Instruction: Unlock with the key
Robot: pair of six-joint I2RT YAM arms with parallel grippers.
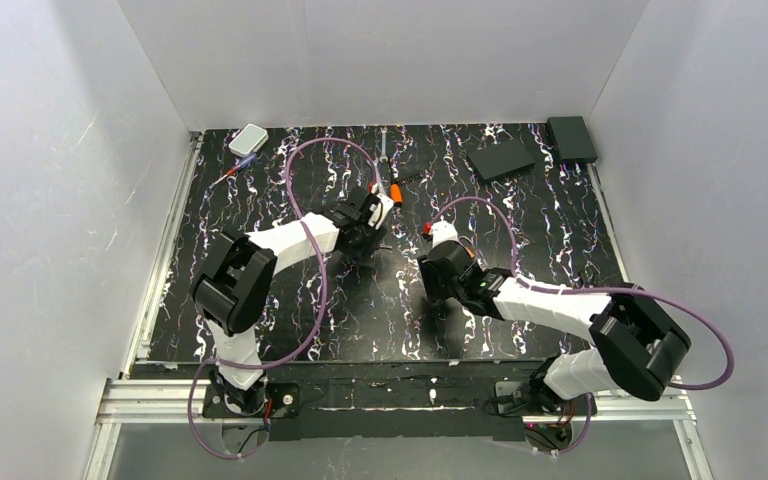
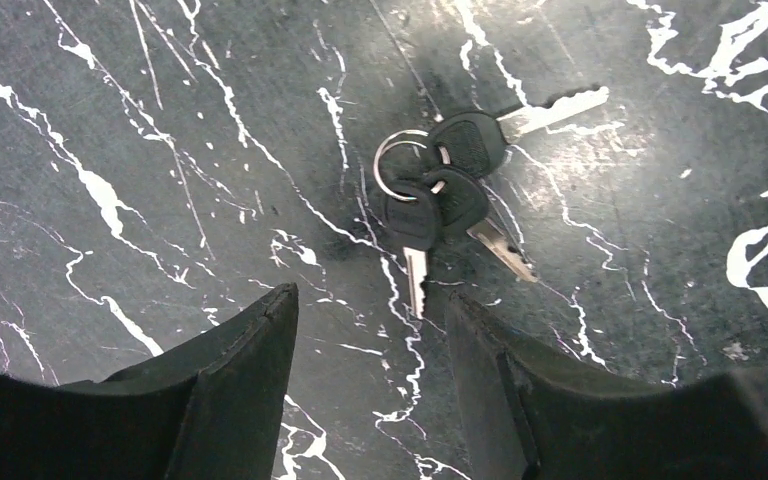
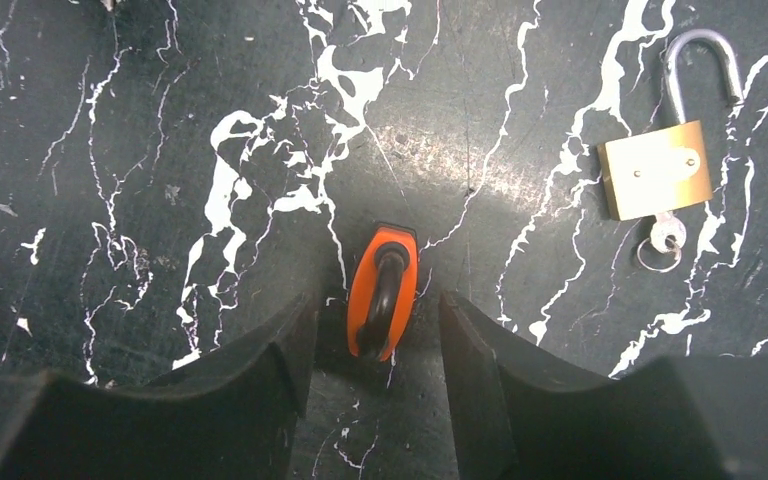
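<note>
— Black tabletop (image 1: 390, 320) veined with white, plain white walls (image 1: 380, 60) on three sides. Where is the bunch of keys?

— Flat on the tabletop, seen from the left wrist. The bunch of keys (image 2: 440, 190) is three silvery blades with dark heads on one metal ring, fanned out.

— Does the left gripper have it?

— No. The left gripper (image 2: 368, 305) is released, jaws apart and clasping nothing. The bunch lies just beyond the fingertips, and one blade points back toward the gap, its tip close to one finger.

— And the right gripper?

— The right gripper (image 3: 376, 300) is released too. An orange padlock (image 3: 403, 270) with a black shackle lies between its fingers. A sliver of table shows on each side, so nothing is clamped.

— Anything else near it?

— A brass padlock (image 3: 657, 178), off to the right in that view and well apart from the orange one. Its silver shackle stands open at one end, and a small key (image 3: 668, 233) with a ring sits in its keyhole.
</note>
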